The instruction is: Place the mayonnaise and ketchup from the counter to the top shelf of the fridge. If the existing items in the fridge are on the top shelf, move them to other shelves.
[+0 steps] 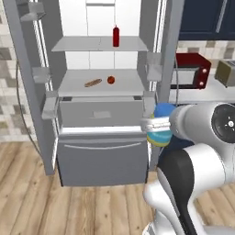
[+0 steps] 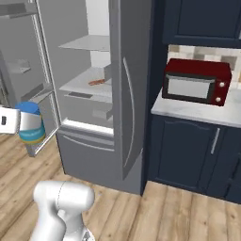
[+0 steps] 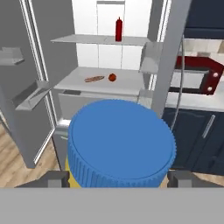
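The mayonnaise (image 3: 120, 142), a jar with a blue lid, sits between my dark fingertips (image 3: 54, 178), and my gripper (image 3: 118, 180) is shut on it. From the base views the mayonnaise (image 1: 161, 112) (image 2: 30, 123) hangs in the air in front of the open fridge (image 1: 101, 156), level with its drawer. The red ketchup (image 1: 115, 36) (image 3: 118, 29) stands upright on the top shelf (image 1: 82, 44). On the shelf below lie a brown sausage shape (image 1: 93, 83) (image 3: 94, 79) and a small red fruit (image 1: 110, 80) (image 3: 112, 77).
A red microwave (image 2: 197, 81) stands on the counter (image 2: 197, 112) to the right of the fridge, with a toaster (image 1: 226, 72) further right. The fridge's right door (image 2: 127, 94) stands open between jar and counter. Door bins (image 3: 30, 96) jut out on the left.
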### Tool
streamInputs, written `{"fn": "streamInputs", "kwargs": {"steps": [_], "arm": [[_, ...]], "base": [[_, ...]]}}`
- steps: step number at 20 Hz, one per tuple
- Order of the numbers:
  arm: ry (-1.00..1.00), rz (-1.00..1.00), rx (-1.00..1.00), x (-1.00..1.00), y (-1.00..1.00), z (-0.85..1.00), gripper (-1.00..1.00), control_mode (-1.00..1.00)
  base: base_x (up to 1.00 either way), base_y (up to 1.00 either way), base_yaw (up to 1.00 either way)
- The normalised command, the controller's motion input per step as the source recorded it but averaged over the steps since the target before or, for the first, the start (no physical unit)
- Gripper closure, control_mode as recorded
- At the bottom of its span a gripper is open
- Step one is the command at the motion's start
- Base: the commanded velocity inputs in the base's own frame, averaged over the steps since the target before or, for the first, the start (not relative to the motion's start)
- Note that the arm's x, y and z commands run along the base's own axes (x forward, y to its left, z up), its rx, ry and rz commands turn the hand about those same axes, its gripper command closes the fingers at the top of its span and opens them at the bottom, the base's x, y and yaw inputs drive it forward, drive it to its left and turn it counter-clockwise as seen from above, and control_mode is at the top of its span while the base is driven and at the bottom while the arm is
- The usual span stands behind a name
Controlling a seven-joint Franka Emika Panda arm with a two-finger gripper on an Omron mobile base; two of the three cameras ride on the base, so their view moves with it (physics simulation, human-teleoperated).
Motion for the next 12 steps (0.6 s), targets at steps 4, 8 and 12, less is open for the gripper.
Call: {"fn": "streamInputs", "kwargs": {"steps": [4,8,12], "arm": [[0.0,0.0,0.0,0.0,0.0,0.0,1.0,1.0],[0.0,0.0,0.0,0.0,0.0,0.0,1.0,1.0],[0.0,0.0,0.0,0.0,0.0,0.0,1.0,1.0]], "base": [[0.82,0.95,-0.05],[0.69,0.67,-0.09],[0.27,0.23,-0.07]]}}
